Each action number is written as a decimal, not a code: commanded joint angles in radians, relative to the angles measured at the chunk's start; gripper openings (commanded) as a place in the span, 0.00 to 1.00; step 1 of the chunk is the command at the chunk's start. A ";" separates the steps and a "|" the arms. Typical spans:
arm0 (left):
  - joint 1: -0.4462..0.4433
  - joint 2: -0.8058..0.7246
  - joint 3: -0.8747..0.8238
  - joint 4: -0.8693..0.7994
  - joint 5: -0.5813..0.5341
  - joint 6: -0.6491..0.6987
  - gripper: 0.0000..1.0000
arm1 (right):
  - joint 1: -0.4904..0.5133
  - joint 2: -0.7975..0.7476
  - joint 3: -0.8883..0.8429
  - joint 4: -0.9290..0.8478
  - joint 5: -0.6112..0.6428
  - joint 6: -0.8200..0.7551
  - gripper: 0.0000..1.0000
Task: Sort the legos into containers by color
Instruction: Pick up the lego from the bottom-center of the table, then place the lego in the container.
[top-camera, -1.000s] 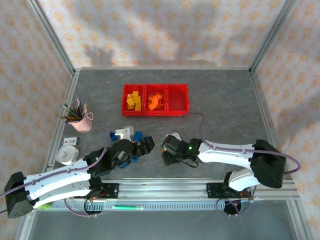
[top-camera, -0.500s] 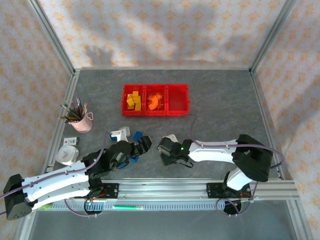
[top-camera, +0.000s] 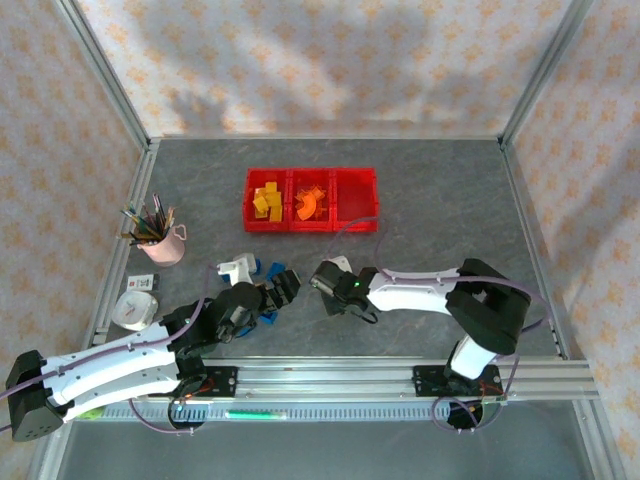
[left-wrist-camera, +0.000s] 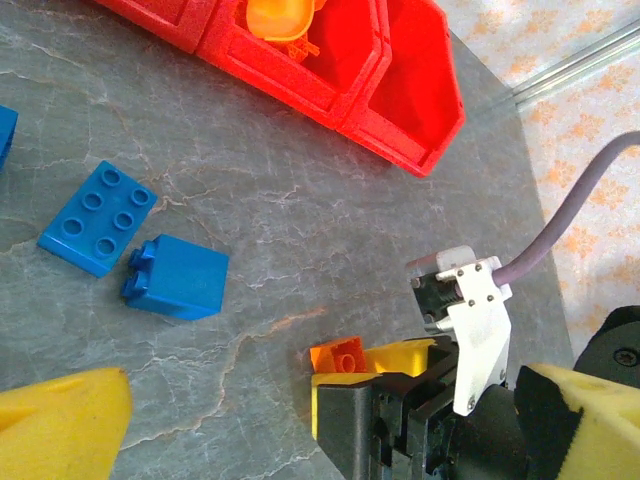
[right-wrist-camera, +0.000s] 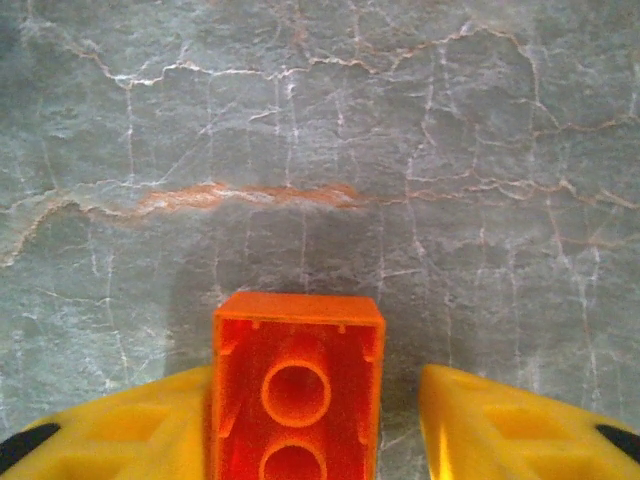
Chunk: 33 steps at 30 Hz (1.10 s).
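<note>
An orange lego (right-wrist-camera: 297, 395) lies studs-down on the grey table between my right gripper's (right-wrist-camera: 318, 420) yellow fingers. The left finger (right-wrist-camera: 150, 425) touches it; the right finger (right-wrist-camera: 500, 430) stands a small gap away, so the gripper is open. In the left wrist view the same orange lego (left-wrist-camera: 337, 355) sits at that gripper's tip, with two blue legos (left-wrist-camera: 98, 217) (left-wrist-camera: 178, 279) to the left. My left gripper (top-camera: 280, 295) hangs wide open over them, holding nothing. The red containers (top-camera: 311, 226) stand at the back: yellow legos (top-camera: 265, 200) in the left bin, orange ones (top-camera: 310, 203) in the middle.
A pink pencil cup (top-camera: 160, 240) and a white round object (top-camera: 133, 308) stand at the left. The left arm's white camera mount is above the table near the blue legos. The right arm's cable (top-camera: 400, 265) arcs over the table. The metal rail (top-camera: 330, 375) runs along the near edge.
My right gripper has moved left and away from the rail, and its jaws have narrowed round the orange lego. My left gripper has shifted slightly and stays wide open.
</note>
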 joint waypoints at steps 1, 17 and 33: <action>-0.008 0.000 -0.008 -0.016 -0.036 -0.004 0.99 | -0.007 0.017 0.028 0.001 0.017 0.004 0.46; 0.066 0.041 0.089 -0.028 -0.042 0.102 0.99 | -0.147 -0.048 0.247 -0.063 -0.014 -0.063 0.32; 0.357 0.154 0.166 0.057 0.146 0.265 0.99 | -0.346 0.439 0.913 -0.058 0.048 -0.181 0.32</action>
